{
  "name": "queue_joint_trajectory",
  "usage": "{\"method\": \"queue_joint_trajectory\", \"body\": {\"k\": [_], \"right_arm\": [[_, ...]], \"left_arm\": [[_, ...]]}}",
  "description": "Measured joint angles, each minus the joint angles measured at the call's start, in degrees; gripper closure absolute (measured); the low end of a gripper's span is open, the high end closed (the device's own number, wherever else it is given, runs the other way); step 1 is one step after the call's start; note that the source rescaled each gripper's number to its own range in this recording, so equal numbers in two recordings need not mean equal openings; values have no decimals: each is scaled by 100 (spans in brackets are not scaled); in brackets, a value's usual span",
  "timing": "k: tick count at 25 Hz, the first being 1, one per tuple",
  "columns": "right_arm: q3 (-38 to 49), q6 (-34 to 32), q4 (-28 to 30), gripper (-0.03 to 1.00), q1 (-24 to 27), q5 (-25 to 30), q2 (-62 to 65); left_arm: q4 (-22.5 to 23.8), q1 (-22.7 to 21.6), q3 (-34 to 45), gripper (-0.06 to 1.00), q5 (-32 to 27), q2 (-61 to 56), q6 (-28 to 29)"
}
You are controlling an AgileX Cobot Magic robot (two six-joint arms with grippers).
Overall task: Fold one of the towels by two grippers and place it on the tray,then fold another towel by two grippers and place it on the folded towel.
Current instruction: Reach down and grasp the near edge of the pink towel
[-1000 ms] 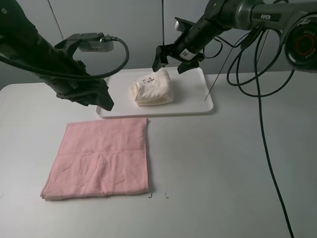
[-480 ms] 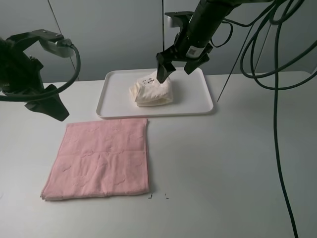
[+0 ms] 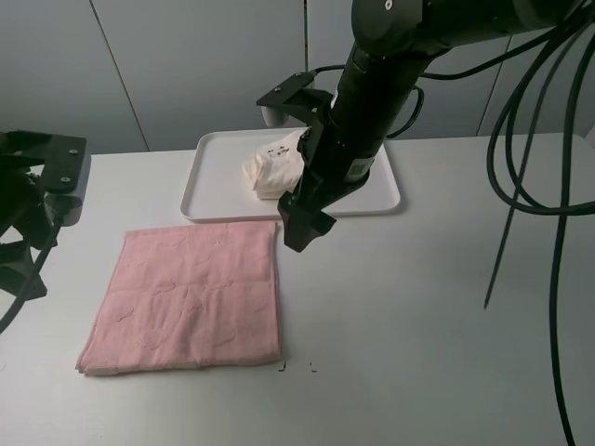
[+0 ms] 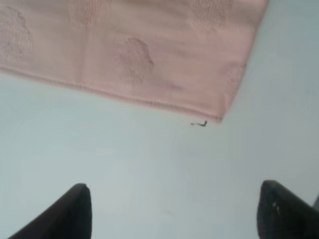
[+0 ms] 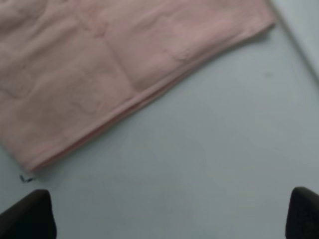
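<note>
right gripper [image 3: 303, 232] moves off tray [image 3: 209, 203] to 5 o'clock corner of pink towel [image 3: 186, 297]; fingers released, empty; limp cloth, pinch corners.

The pink towel [image 3: 186, 297] is seen as soft, matt terry cloth, faintly embossed. The cream towel [image 3: 268, 175] is made of like cloth. The tray [image 3: 218, 181] is smooth white plastic, the surface [image 3: 418, 316] smooth and matt.

There are two towels: one pink towel [image 3: 186, 297] and one cream towel [image 3: 274, 169]. There is one white tray [image 3: 218, 190]. There are two grippers: the left gripper [image 4: 174, 199] and the right gripper [image 5: 168, 199].
</note>
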State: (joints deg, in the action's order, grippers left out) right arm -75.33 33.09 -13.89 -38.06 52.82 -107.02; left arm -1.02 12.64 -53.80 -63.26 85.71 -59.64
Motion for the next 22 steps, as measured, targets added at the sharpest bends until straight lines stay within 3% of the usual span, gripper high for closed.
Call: {"method": "queue_joint_trajectory", "body": {"k": [7, 14, 22], "right_arm": [[276, 996, -15, -3, -561, 119, 0], [276, 1366, 63, -3, -1353, -375, 0], [276, 1436, 238, -3, -1621, -438, -450]], "left_arm": [[0, 0, 1230, -5, 1631, -11, -161], [230, 271, 2225, -6, 2542, -21, -631], [335, 292, 2444, -6, 3199, -21, -645]]}}
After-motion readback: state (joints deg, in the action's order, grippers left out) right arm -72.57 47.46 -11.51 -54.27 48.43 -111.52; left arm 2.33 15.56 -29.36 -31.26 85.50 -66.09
